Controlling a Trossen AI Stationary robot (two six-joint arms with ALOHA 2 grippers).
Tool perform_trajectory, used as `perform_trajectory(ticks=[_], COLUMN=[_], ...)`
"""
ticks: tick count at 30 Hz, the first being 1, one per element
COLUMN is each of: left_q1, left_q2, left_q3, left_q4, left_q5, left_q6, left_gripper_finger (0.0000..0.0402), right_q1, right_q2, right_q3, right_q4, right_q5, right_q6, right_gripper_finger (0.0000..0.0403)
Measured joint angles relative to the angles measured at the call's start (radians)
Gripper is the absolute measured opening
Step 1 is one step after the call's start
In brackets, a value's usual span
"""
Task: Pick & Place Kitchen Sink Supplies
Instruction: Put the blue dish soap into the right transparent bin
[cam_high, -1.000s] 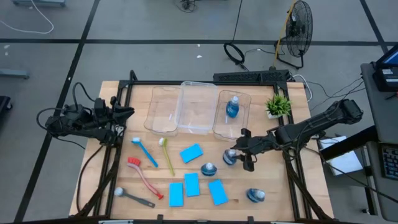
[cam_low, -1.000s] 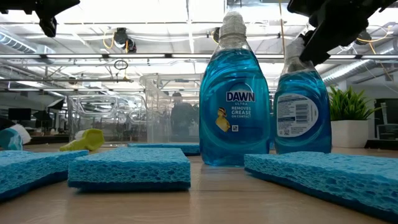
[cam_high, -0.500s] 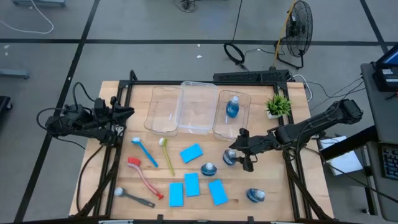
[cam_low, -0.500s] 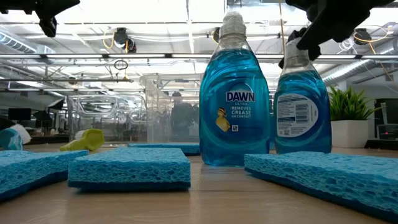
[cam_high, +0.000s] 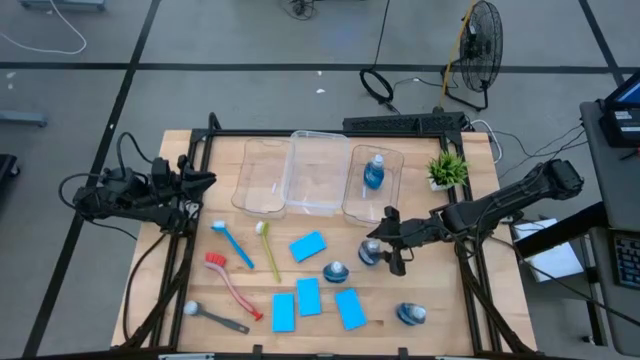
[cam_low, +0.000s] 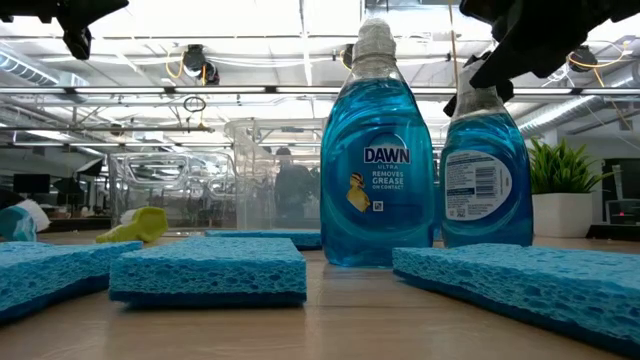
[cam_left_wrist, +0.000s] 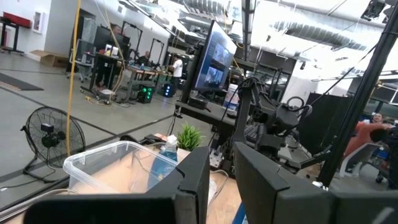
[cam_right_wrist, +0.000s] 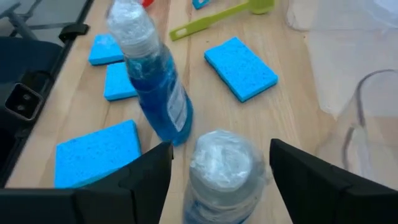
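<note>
- The right arm reaches in from the table's right edge, stretched toward the middle, and its right gripper (cam_high: 385, 245) sits at a standing bottle (cam_high: 370, 252) just in front of the bins.
- In the right wrist view the two fingers (cam_right_wrist: 140, 180) stand apart on either side of that bottle's pale cap (cam_right_wrist: 224, 163), with a gap showing on both sides; the jaws are open and not clamped on it.
- The low view shows the same gripper (cam_low: 500, 60) at the neck of the bottle on the right.
- The left arm is folded at the table's left edge, its left gripper (cam_high: 195, 183) off the work area; its fingers are slightly open.
- Three clear bins (cam_high: 318, 205) stand side by side along the far edge of the table.
- The right-hand bin (cam_high: 393, 160) holds one blue-liquid bottle (cam_high: 374, 172); I see nothing in the other two.
- Two more bottles (cam_high: 335, 271) stand on the bare table, one of them near the front right corner (cam_high: 410, 314).
- Four blue sponges (cam_high: 308, 245) and four brushes (cam_high: 232, 244) lie on the tabletop in front of the bins.
</note>
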Motion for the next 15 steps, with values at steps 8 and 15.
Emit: perform_trajectory(ticks=[8, 15], left_q1=[0.0, 0.0], left_q2=[0.0, 0.0], left_q3=[0.0, 0.0], left_q4=[0.0, 0.001], left_q5=[0.0, 0.007], left_q6=[0.0, -0.003], left_gripper_finger=[0.0077, 0.0077], right_q1=[0.0, 0.0], right_q2=[0.0, -0.002], right_q3=[0.0, 0.0], right_q4=[-0.035, -0.048], right_q5=[-0.002, 0.0], right_q6=[0.007, 0.029], right_gripper_finger=[0.0185, 0.0138])
